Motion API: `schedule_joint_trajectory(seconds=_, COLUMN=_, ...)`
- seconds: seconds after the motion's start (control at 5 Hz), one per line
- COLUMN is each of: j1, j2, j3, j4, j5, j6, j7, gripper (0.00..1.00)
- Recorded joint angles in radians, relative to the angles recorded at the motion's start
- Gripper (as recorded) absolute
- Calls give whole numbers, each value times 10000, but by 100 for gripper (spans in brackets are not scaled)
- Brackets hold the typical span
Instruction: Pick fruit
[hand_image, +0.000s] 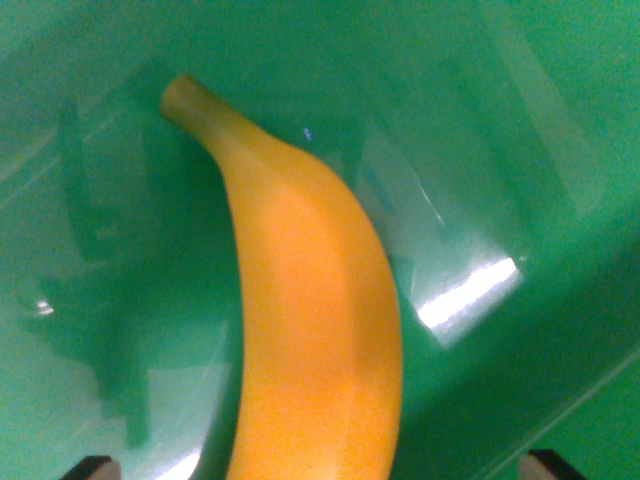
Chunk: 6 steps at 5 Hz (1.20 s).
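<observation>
Banana (315, 310) is seen filling the middle of the wrist view, lying inside a glossy green container (520, 120) and resting on its smooth inner surface. The fruit is yellow shading to orange, and it curves from a stubby stem end (183, 98) at the far left down to the near edge of the picture, where its wider body is cut off by the frame. Its far end points toward the wrist view's left, while the bulk of it sits just right of centre.

A bright white patch of reflected light (470, 297) is shown on the green surface to the right of the banana, near but apart from it. A smaller glint (38, 306) is seen at the left. Dark, blurred shadows are cast on the green surface to the left of the fruit.

Two dark tips of the gripper (320, 467) are just visible at the near corners, one left (90, 467) and one right (552, 464), well apart with the banana between them; the claw is thus spread wide, and neither tip is seen touching the fruit.
</observation>
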Motion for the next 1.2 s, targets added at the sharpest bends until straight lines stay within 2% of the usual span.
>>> schedule_joint_trajectory(seconds=0.2, j1=7, j2=17, j3=1, j4=-102, j5=-17, j6=-97, j7=79, gripper=0)
schedule_joint_trajectory(seconds=1.2, j1=9, j2=25, j3=2, j4=-147, j5=-24, j6=-139, j7=114, gripper=0)
